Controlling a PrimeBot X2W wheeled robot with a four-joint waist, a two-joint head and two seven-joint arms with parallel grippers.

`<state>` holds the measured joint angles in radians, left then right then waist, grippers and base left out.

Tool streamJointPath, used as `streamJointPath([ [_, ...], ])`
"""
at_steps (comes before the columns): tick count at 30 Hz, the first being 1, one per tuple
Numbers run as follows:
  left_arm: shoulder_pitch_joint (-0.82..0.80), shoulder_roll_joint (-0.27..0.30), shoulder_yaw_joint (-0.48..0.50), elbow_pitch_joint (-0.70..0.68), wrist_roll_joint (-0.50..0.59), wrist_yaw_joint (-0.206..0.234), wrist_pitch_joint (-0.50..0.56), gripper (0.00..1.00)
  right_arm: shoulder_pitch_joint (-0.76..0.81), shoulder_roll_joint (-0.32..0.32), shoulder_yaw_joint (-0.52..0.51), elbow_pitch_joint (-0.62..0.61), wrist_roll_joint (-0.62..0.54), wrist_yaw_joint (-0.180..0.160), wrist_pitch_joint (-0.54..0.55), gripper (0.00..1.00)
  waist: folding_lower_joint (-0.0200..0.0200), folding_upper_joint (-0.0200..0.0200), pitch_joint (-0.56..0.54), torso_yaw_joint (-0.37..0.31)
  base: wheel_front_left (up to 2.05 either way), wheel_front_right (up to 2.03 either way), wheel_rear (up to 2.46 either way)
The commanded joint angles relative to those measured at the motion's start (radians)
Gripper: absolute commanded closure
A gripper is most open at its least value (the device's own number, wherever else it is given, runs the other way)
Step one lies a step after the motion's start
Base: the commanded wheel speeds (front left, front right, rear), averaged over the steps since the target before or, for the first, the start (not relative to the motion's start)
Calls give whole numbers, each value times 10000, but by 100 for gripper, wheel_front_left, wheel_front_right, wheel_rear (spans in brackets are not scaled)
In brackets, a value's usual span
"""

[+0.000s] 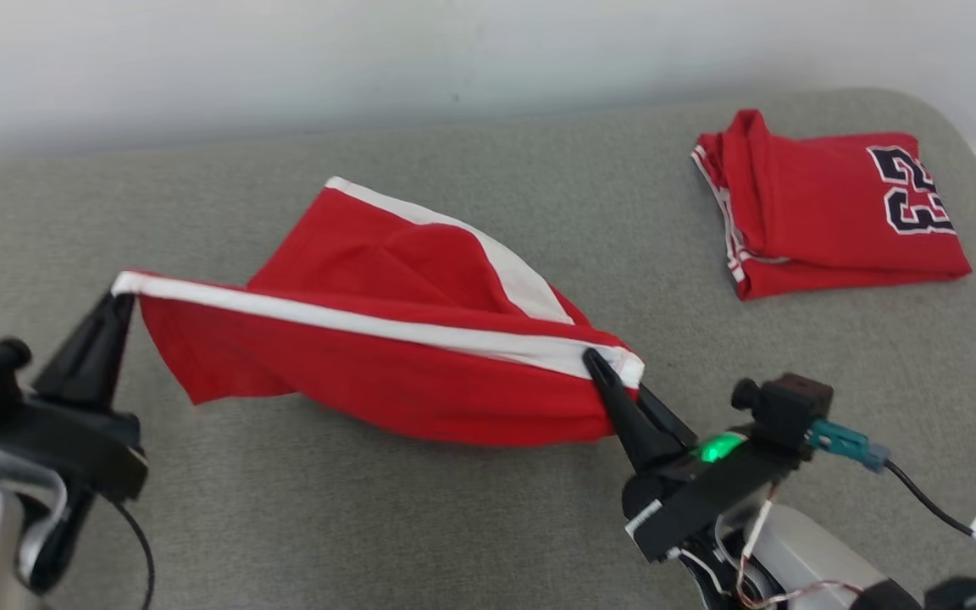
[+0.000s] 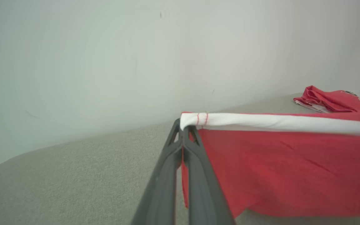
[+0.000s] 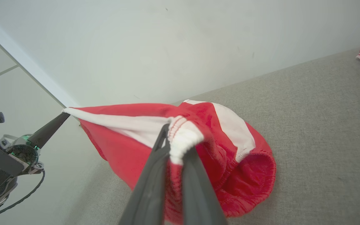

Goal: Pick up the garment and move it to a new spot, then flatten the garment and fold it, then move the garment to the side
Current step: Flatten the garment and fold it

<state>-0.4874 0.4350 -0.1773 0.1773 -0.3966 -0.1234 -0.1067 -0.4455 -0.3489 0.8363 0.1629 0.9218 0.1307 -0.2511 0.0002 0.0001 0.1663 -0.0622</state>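
On my left, the left gripper was pressed together on one end of the white band, pinching it up off the grey pad. The garment hung between both arms, over the middle of the pad. The band ran taut from one claw to the other, the near red panel drooped below it, and the far side lay bunched on the pad behind. The right gripper was pinching the other end of the band, where the cloth was gathered into a thick wad at the fingertips. Far right, well apart, lay a jersey, already folded.

I judged this to be the start of flattening, with the carry about done. To do it well, I would hold the band tight and level between the claws. I would lower both ends together so the hanging panel landed first and dragged smooth toward me. I would not let go until the bunched far side had been pulled out. The wad in the right claw looked likely to leave a crease, so I would draw that end outward a little more.
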Motion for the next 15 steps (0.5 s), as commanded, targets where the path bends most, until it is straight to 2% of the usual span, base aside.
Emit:
streamJointPath([
  [1, -303, 173, -37, 160, -131, -35, 59, 100, -252, 101, -29, 158, -78, 0, 23, 100, -2, -1, 708, -653, 0, 0, 0],
  [5, -1425, 710, -488, 865, -274, -48, 414, 100, -926, 674, -25, 757, -115, 0, 70, 100, -2, -1, 1317, -1107, 0, 0, 0],
  [15, -3973, 1921, -2483, 2395, -967, -61, 961, 100, -2201, 1734, 286, 1710, -35, 2, -71, 100, -2, -1, 2324, -2021, 0, 0, 0],
])
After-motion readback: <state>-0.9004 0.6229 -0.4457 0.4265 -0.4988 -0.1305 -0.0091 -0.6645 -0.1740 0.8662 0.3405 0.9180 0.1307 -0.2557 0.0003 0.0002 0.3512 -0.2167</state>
